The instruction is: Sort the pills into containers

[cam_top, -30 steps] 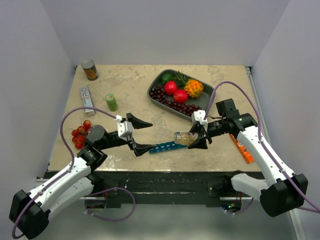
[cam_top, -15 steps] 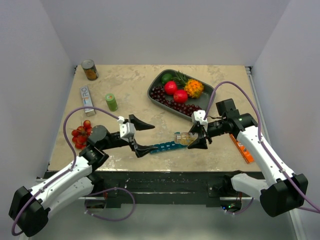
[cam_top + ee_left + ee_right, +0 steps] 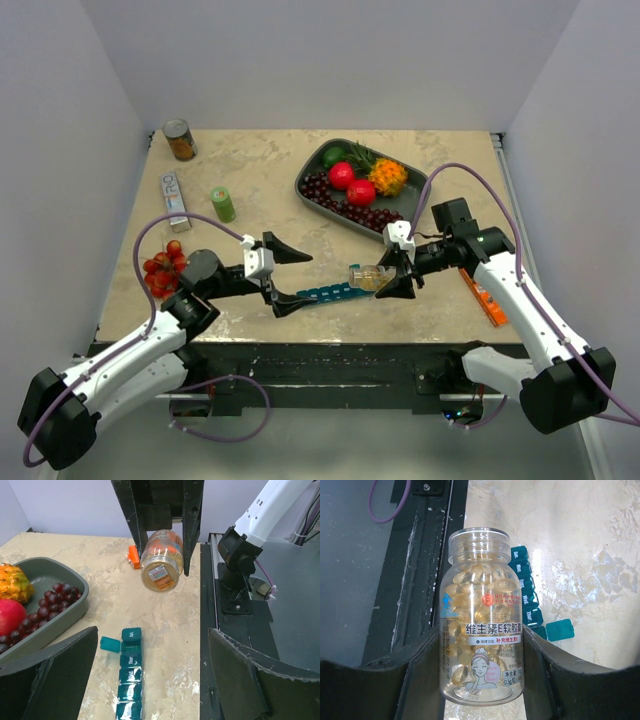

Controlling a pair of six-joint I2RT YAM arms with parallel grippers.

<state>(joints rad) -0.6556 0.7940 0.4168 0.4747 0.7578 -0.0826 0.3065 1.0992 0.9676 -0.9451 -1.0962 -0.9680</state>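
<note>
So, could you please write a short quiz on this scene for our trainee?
1. True or false: the right pincer grips the small clear plastic bottle of yellowish pills.
2. How many lids of the long teal plastic pill-organiser strip are visibly flipped open? A) none B) one C) all seven
3. Fill in: the left pincer, holding nothing, is ___.
Key: 1 true; 2 B; 3 open.
</note>
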